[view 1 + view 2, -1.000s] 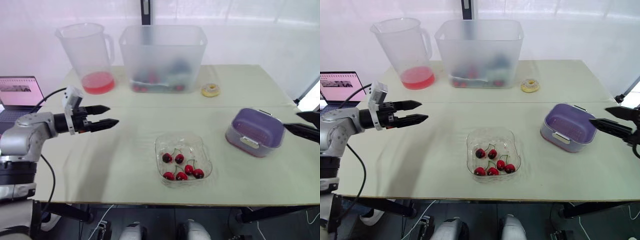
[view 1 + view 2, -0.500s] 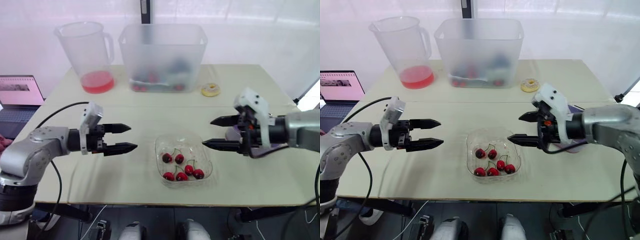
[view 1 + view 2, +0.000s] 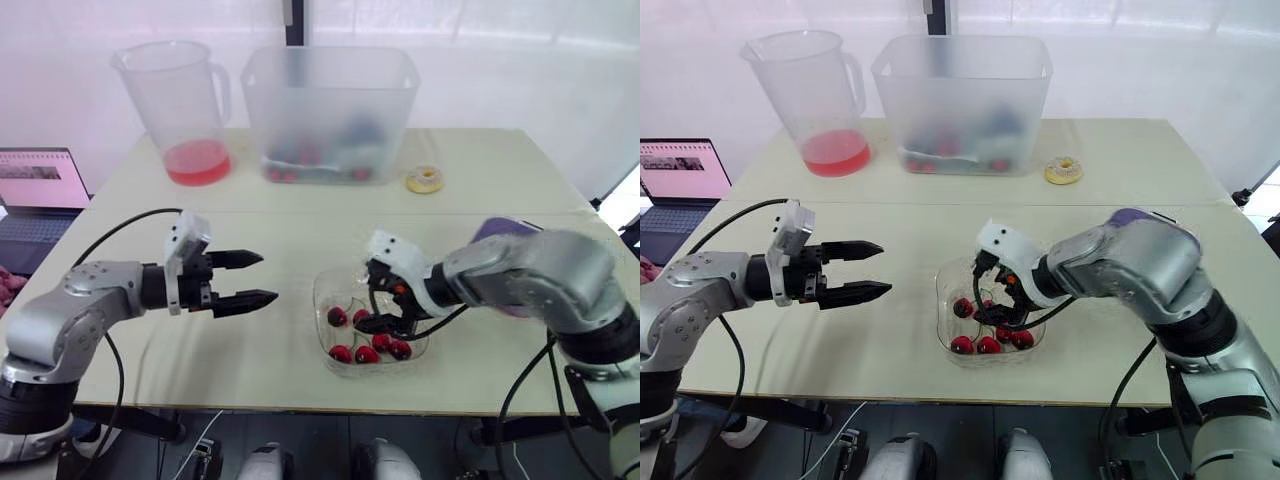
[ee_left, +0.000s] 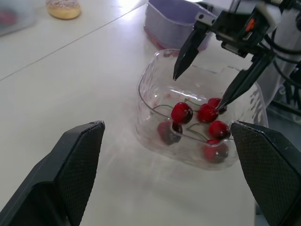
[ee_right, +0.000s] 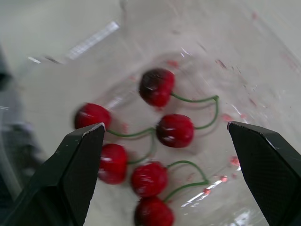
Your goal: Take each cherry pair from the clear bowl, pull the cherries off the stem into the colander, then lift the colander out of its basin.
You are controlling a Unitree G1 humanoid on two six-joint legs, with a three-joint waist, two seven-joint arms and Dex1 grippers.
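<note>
The clear bowl point(image 3: 320, 292) sits near the table's front middle and holds several red cherries point(image 3: 366, 352) joined in pairs by green stems. My right gripper point(image 3: 375, 305) is lowered into the bowl and open, its fingertips just above the cherries. In the right wrist view a stemmed cherry pair point(image 5: 175, 130) lies between the spread fingers point(image 5: 70, 179). My left gripper point(image 3: 258, 279) hovers open and empty over the table, left of the bowl. The purple colander in its basin point(image 4: 173, 24) stands right of the bowl, mostly hidden behind my right arm in the eye views.
At the back stand a pitcher with red liquid point(image 3: 186, 112) and a frosted bin point(image 3: 330, 110). A small donut point(image 3: 425, 180) lies back right. A laptop point(image 3: 38, 178) sits off the table's left side.
My right gripper has swung left and down from beside the bowl into it, over the cherries. The left gripper has moved toward the bowl.
</note>
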